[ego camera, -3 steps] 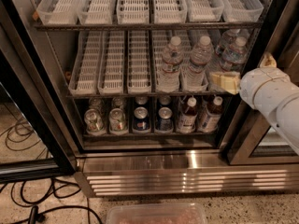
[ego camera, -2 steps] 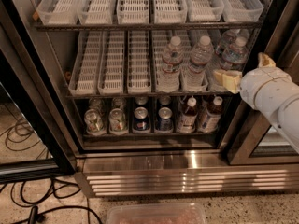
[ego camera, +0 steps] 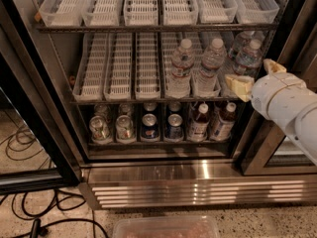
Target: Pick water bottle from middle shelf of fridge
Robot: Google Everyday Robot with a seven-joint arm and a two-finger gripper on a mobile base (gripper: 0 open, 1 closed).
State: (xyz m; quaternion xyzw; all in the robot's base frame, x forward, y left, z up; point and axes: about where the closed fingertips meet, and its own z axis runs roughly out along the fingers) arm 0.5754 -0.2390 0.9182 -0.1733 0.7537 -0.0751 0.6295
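Standing on the right end of the middle shelf (ego camera: pixel 148 102) of the fridge (ego camera: pixel 37 108): two water bottles (ego camera: pixel 247 58), clear, ribbed, white-capped, upright one behind the other in the shelf's rightmost lane. Two more water bottles (ego camera: pixel 182 68) of the same kind stand upright in the lanes just left of them on that shelf. The three lane trays (ego camera: pixel 121 66) at the shelf's left hold nothing visible. Gripper (ego camera: pixel 257 76), on a white arm (ego camera: pixel 292 103), sits at the shelf's right front corner, level with the lower half of the rightmost bottle. Its two pale yellow fingertips (ego camera: pixel 240 87) are spread apart and clasp nothing, one in front of the bottle's base and the other out to the right of the shelf; whether either touches the bottle cannot be told. Above the shelf is a tier of white slotted trays (ego camera: pixel 141 4), with no stock seen. Below the shelf are four metal cans (ego camera: pixel 149 127) at front, more behind, and two white-capped dark drink bottles (ego camera: pixel 199 122) under the water bottles. Further below lie the stainless slatted base (ego camera: pixel 198 185), black cables (ego camera: pixel 29 217) on the floor at lower left, and a clear plastic container (ego camera: pixel 166 227) at bottom centre.
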